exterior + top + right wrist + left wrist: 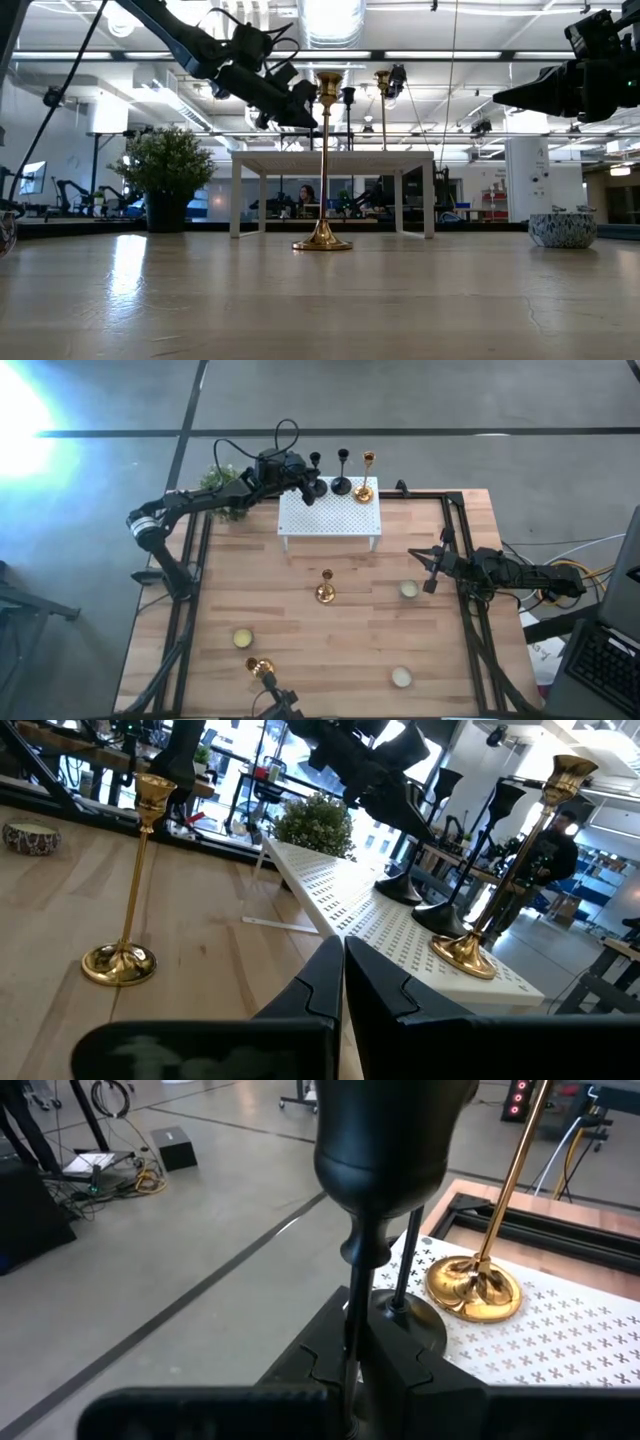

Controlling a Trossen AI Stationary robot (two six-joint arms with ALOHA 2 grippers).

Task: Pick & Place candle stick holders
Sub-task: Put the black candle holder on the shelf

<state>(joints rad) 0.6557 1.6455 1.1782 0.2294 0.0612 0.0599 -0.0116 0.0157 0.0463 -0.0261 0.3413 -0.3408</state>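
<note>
Left gripper sits over the white rack, closed on the stem of a black candle stick holder; judged best to set it down vertically, clear of the neighbouring black holder and gold holder. Right gripper waits shut at the table's right side.

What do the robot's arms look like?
Both arms are dark and jointed. The left arm has a pale band near its elbow and a black cable looping above its end effector. The right arm ends in a slim, pointed black end effector.
</note>
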